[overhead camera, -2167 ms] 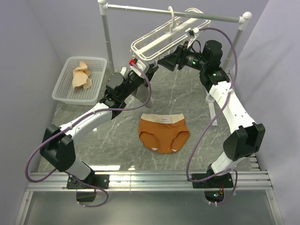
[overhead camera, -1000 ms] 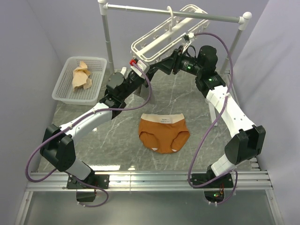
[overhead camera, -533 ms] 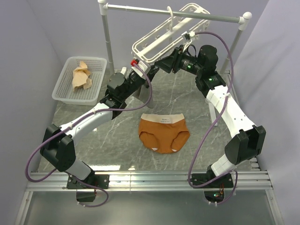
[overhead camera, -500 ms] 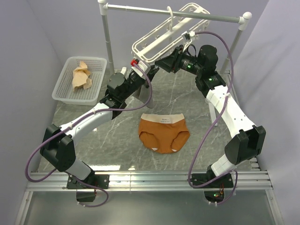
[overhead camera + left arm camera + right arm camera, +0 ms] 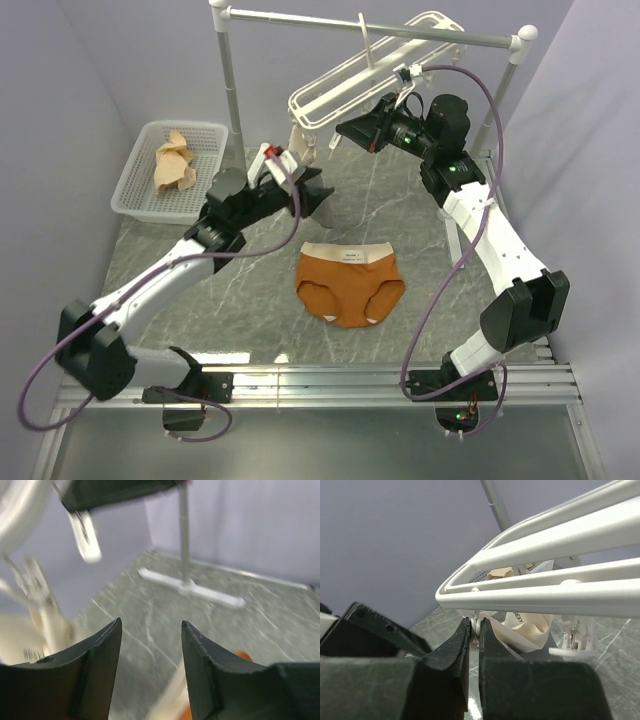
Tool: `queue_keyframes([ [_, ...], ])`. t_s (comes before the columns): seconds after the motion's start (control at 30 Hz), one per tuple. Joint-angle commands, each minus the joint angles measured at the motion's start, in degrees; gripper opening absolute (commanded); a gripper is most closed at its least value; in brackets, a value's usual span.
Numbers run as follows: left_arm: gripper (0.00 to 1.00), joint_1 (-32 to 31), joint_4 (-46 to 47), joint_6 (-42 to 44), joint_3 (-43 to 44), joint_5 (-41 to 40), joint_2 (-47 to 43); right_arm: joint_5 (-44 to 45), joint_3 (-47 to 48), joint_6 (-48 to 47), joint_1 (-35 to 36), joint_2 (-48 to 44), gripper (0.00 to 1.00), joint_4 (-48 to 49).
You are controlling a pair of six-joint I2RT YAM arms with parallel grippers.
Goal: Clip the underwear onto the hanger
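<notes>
Top external view: the underwear (image 5: 350,285) lies flat on the table (image 5: 250,300) at frame centre, waistband toward the top, apart from both arms. The hanger (image 5: 340,88) hangs tilted from the rail (image 5: 400,28) at upper centre. The right gripper (image 5: 347,128), just below the hanger's lower left end, has its jaws pinched together on a thin white part dangling under the bars. The left gripper (image 5: 312,192), left of centre, has its fingers apart and holds nothing.
</notes>
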Motion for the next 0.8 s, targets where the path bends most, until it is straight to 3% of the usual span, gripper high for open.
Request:
queue_keyframes([
  [0.0, 0.57, 0.24, -10.28, -1.56, -5.44, 5.41, -8.03, -0.71, 2.25, -1.53, 0.3, -2.37, 0.0, -0.73],
  [0.13, 0.56, 0.16, -16.44, -2.95, -13.18, 1.82, -12.79, -0.54, 1.64, -1.8, 0.22, -2.64, 0.0, -0.82],
  [0.3, 0.56, 0.16, -20.04, -11.38, -18.02, -3.72, -10.34, -0.27, 1.02, -1.18, 0.22, -2.64, 0.0, -0.47],
  [0.4, 0.55, 0.07, -25.4, -13.85, -16.45, -6.88, -3.85, -0.01, 1.11, -1.09, 0.22, -2.55, 0.0, -0.47],
  [0.53, 0.55, 0.24, -24.45, -16.75, -14.6, -10.58, 5.29, 0.78, 1.37, -2.06, 0.31, -2.64, 0.0, -1.43],
  [0.67, 0.67, 0.16, -24.0, -19.13, -10.91, -12.42, 12.68, 1.83, 0.41, -2.59, 0.31, -3.6, 0.0, -1.26],
  [0.77, 0.7, 0.24, -23.39, -19.75, -9.42, -16.1, 16.38, 1.92, 0.05, -3.02, 0.31, -4.04, 0.0, -1.61],
])
